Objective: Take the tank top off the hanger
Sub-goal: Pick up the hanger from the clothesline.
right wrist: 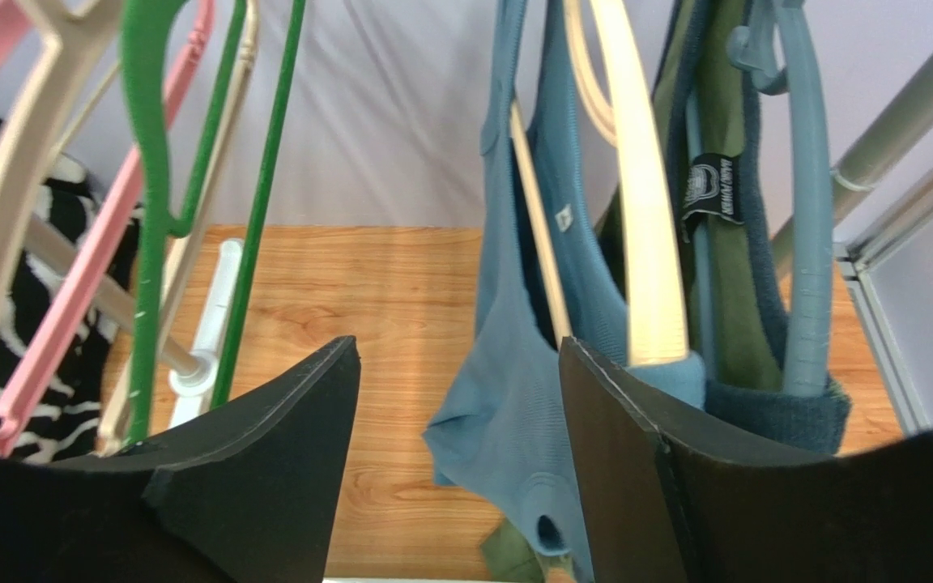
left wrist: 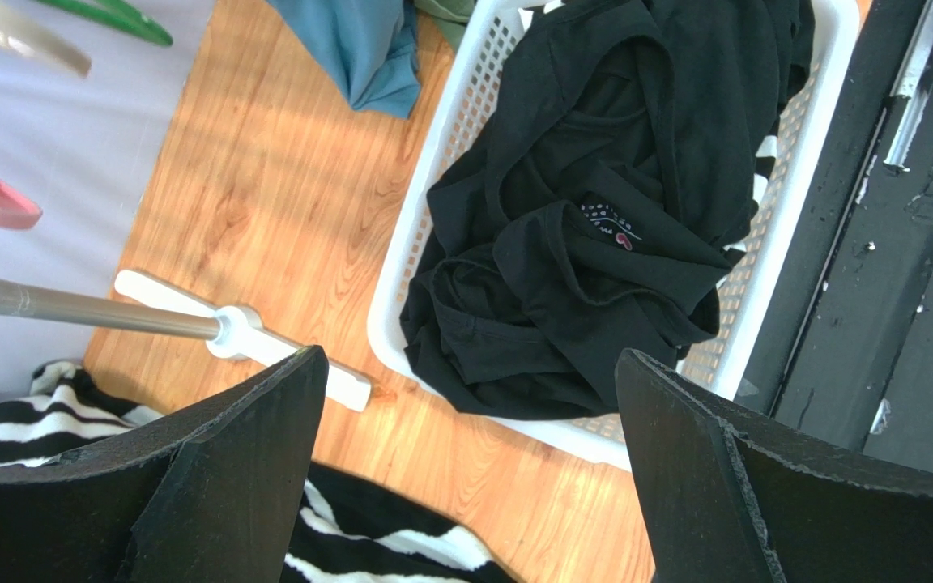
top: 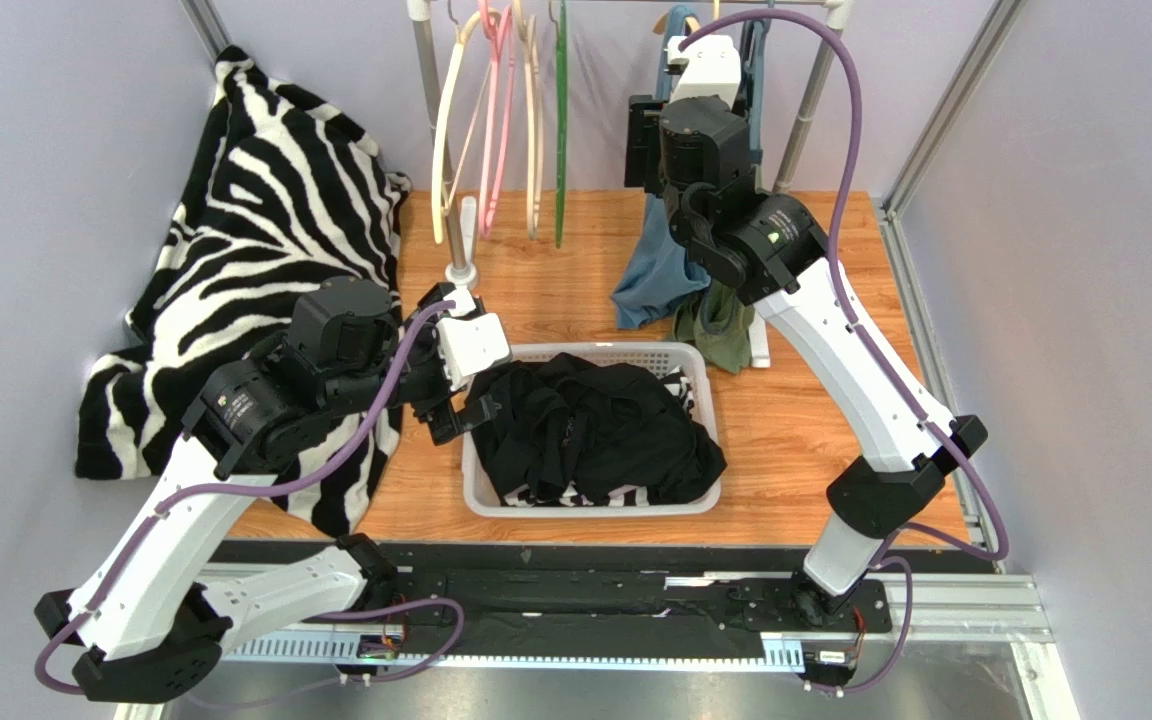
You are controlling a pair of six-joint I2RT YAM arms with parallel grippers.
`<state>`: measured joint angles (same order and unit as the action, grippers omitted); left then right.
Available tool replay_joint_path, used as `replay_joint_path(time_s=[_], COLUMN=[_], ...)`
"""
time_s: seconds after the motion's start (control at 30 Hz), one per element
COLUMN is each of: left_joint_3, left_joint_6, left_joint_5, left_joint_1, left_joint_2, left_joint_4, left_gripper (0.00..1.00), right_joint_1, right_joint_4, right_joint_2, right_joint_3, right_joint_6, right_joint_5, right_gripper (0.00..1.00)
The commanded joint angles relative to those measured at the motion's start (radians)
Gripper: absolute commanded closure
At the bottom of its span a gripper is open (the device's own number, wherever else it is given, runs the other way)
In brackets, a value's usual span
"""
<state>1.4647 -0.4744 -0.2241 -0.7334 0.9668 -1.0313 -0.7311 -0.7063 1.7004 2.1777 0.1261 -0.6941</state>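
A blue tank top [top: 654,270] hangs on a cream hanger [right wrist: 642,243] at the right end of the rack. An olive green top [top: 717,330] hangs behind it on a blue hanger [right wrist: 800,243]. My right gripper [top: 657,143] is raised at the rack. In the right wrist view it [right wrist: 459,352] is open, with the blue tank top [right wrist: 520,401] hanging partly between the jaws, close to the right finger. My left gripper [top: 447,413] is open and empty, above the left edge of the white basket [top: 702,390]. It also shows in the left wrist view [left wrist: 471,358].
The basket [left wrist: 435,146] holds black clothes [top: 590,428]. A zebra-striped blanket [top: 282,195] covers the left side. Empty cream, pink and green hangers [top: 500,105] hang at the rack's left. The rack's white foot [left wrist: 252,340] lies beside the basket. A metal frame post [top: 823,105] stands to the right.
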Motion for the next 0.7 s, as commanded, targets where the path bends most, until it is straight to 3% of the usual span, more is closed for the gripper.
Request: replay_joint_path(time_s=[0.0,0.67], left_joint_3=[-0.004,0.008], left_joint_6=[0.006,0.019], left_joint_5=[-0.026,-0.061], left_joint_1=[-0.003,-0.003], left_joint_2=[-0.005,0.023], left_joint_4=[-0.004,-0.003], left_gripper=[0.04,0.03], right_joint_1=[0.030,0.076], right_joint_4=[0.048,0.080], right_joint_2=[-0.037,-0.074], right_joint_3=[-0.019,0.005], right_joint_6=[-0.019,-0.040], right_joint_5=[-0.001,0.110], right_gripper=[0.33,0.32])
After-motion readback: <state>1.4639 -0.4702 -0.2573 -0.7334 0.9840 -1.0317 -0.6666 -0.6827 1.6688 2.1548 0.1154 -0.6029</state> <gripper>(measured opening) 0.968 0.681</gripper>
